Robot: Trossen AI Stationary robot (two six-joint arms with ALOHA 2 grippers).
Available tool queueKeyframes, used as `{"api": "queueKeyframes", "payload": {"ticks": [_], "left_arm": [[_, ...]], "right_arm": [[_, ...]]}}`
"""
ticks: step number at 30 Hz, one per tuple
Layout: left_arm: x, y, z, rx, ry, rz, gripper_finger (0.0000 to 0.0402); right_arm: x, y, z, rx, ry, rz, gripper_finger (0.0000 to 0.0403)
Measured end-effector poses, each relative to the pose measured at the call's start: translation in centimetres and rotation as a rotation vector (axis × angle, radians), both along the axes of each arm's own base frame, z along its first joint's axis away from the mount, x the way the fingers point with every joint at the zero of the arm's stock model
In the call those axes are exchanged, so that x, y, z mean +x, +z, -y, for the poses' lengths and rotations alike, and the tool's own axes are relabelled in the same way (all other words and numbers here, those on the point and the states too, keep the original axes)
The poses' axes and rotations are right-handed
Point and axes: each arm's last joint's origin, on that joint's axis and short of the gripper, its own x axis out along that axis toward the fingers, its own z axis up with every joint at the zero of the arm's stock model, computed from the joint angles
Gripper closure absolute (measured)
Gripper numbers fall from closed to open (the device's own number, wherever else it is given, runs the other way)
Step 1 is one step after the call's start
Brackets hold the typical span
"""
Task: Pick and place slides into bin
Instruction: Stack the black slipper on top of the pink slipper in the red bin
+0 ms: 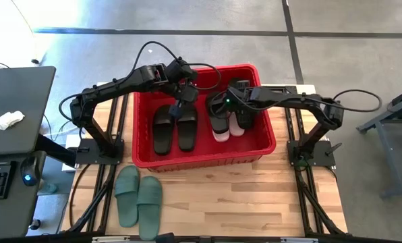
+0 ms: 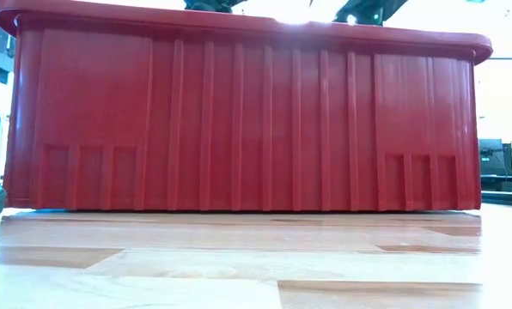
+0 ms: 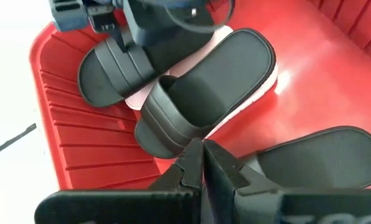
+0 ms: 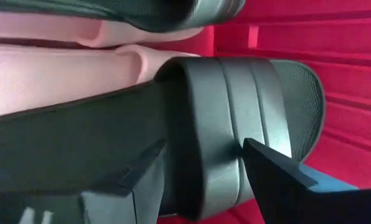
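The red bin (image 1: 202, 158) is standing at the centre of the wooden table (image 1: 255, 202), and most of the slides are already lying inside it. In the high view, one black pair (image 1: 175, 128) is lying side by side on the bin floor toward 9 o'clock. Toward 3 o'clock, a second black pair (image 1: 221, 115) is lying on top of the pale pink pair (image 1: 229, 131), whose ends are showing from under it. The sage green pair (image 1: 138, 197) is lying outside, on the table at about 7 o'clock from the bin, so this pair seems to be the work that is left.

The left gripper (image 1: 181, 101) is hanging over the bin at about 11 o'clock, above the first black pair. Its arm is reaching in from the left base. In the left wrist view its fingers (image 3: 201, 165) are pressed together and are grasping nothing.

The right gripper (image 1: 222, 102) is reaching in from the 3 o'clock side, low over the stacked slides. In the right wrist view its jaws are standing apart on both sides of the strap of a black slide (image 4: 235, 124). They are surrounding the strap, but whether they are pressing it or are released cannot be told.
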Motion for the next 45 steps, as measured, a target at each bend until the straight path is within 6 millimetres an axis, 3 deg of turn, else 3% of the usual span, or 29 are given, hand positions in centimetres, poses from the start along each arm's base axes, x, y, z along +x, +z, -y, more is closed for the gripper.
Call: {"api": "queueKeyframes", "payload": {"ticks": [9, 21, 31, 39, 45], "left_arm": [[0.0, 0.0, 0.0, -0.006, 0.001, 0.001, 0.0399], [0.0, 0.0, 0.0, -0.013, -0.002, 0.004, 0.0399], [0.0, 0.0, 0.0, -0.019, 0.002, 0.006, 0.0399], [0.1, 0.0, 0.1, -0.026, -0.003, 0.010, 0.0399], [0.1, 0.0, 0.1, -0.026, -0.003, 0.010, 0.0399]], "right_arm": [[0.6, -0.5, 0.3, -0.113, -0.040, -0.033, 0.0227], [0.6, -0.5, 0.3, -0.110, -0.040, -0.027, 0.0395], [0.4, -0.2, 0.0, -0.114, -0.057, -0.023, 0.0401], [-0.4, 1.5, -0.3, -0.115, -0.126, 0.091, 0.0402], [-0.2, 1.1, -0.6, -0.042, -0.196, 0.170, 0.0402]]}}
